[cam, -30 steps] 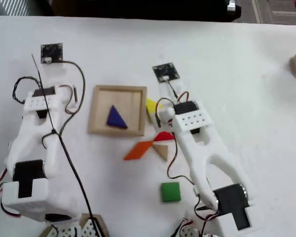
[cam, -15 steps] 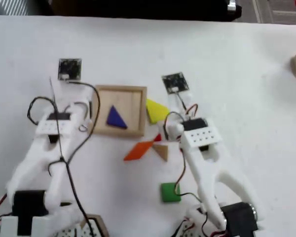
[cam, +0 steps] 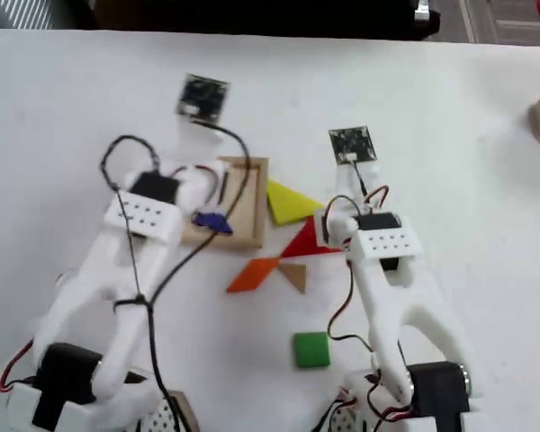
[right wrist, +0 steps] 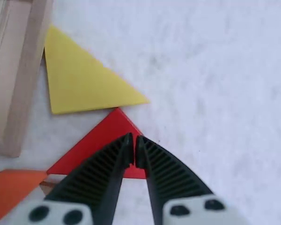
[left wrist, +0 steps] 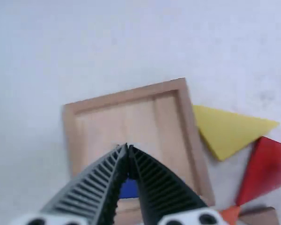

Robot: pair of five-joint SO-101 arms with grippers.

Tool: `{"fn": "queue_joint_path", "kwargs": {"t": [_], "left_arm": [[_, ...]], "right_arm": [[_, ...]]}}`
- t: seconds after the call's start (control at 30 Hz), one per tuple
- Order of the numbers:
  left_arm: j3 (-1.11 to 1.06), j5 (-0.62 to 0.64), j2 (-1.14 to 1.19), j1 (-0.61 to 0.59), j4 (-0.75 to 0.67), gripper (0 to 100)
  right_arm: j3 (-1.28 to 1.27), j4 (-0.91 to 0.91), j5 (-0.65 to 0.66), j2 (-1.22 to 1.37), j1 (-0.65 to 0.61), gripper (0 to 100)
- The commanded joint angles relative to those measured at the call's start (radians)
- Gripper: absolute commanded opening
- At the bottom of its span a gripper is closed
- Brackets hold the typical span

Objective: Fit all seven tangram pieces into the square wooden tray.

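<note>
The likely trouble is with the right gripper (right wrist: 133,140): its jaws are pressed together, so on coming down it would probably shove the flat red triangle (right wrist: 98,150) into the orange piece (cam: 252,273) rather than pinch it. The red triangle lies right under its tips, and the wooden tray (cam: 262,211) sits at about nine o'clock in the high view. The left gripper (left wrist: 128,149), likewise pressed together and empty, hangs over the tray with the blue triangle (left wrist: 129,188) beneath

A white table (cam: 459,90) meets a dark strip (cam: 252,13) along its far edge.
</note>
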State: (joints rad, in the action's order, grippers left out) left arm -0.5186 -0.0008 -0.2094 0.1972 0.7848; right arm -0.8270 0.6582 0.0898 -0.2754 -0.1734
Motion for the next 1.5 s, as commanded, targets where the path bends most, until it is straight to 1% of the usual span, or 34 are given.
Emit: {"fn": "queue_joint_path", "kwargs": {"t": [0.0,0.07,0.17,0.23,0.3,0.47,0.57,0.83,0.93,1.1,1.23,1.33,1.47], "left_arm": [[0.043,0.0,-0.024,0.116,-0.018,2],[-0.005,0.0,0.031,0.139,-0.098,2],[-0.06,0.0,0.148,0.133,-0.252,2],[-0.074,0.0,0.231,0.13,-0.313,2],[-0.072,-0.003,0.291,0.127,-0.319,2],[-0.078,-0.002,0.303,0.127,-0.319,2],[-0.08,-0.003,0.306,0.096,-0.285,2],[-0.072,-0.009,0.302,-0.061,-0.163,2],[-0.072,-0.009,0.302,-0.07,-0.157,2],[-0.072,-0.018,0.3,-0.076,-0.155,2],[-0.075,-0.167,0.283,-0.102,-0.15,2],[-0.08,-0.273,0.223,-0.116,-0.086,2],[-0.081,-0.359,0.188,-0.122,-0.012,2]], "right_arm": [[0.009,-0.021,0.017,-0.005,0.015,1.8],[0.009,-0.021,0.017,-0.005,0.016,1.8],[0.009,-0.027,0.017,-0.005,0.008,1.8],[0.009,-0.053,0.017,-0.004,0.015,1.8],[0.006,-0.068,0.018,-0.004,0.016,1.8],[0.003,-0.062,0.018,-0.004,0.015,1.8],[0.003,-0.062,0.018,-0.004,0.013,1.8],[0.003,-0.062,0.029,-0.002,0.008,1.8],[0.002,-0.062,0.058,-0.002,0.007,1.8],[0.002,-0.062,0.06,-0.002,0.007,1.8],[0.002,-0.062,0.061,-0.002,0.007,1.8],[0.002,-0.062,0.063,-0.002,0.007,1.8],[0.002,-0.062,0.063,-0.002,0.007,1.8]]}}
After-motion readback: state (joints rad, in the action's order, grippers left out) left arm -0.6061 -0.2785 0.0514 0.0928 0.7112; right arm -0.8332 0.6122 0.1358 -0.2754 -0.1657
